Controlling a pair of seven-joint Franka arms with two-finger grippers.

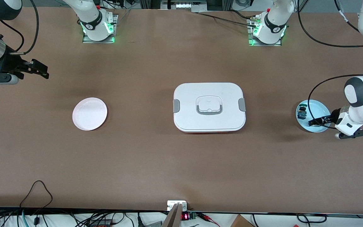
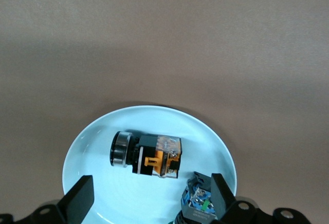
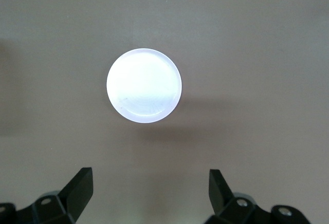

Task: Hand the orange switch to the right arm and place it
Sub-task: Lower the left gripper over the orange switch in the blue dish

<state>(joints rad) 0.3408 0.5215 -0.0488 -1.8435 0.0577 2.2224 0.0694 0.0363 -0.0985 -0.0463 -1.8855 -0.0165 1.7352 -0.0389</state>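
Desk [image 1: 156, 164] plain matte brown. Orange switch [image 2: 146, 154]: black body, orange clip, silver-black ring, lying on pale blue plate [image 2: 154, 118]. Second switch [image 2: 198, 201] on same plate: black with blue-green top. White plate [image 1: 89, 113] plain, faint pink tint. Lunchbox [image 1: 209, 107] white lid, grey latches and handle, red sliver at base. Both end effectors black: left end effector [image 2: 149, 198], right end effector [image 3: 149, 193].

The brown tabletop [image 1: 156, 151] carries three things in a row — a pink plate [image 1: 89, 113] toward the right arm's end, a white lidded box [image 1: 209, 107] mid-table, a blue plate [image 1: 321, 111] toward the left arm's end.
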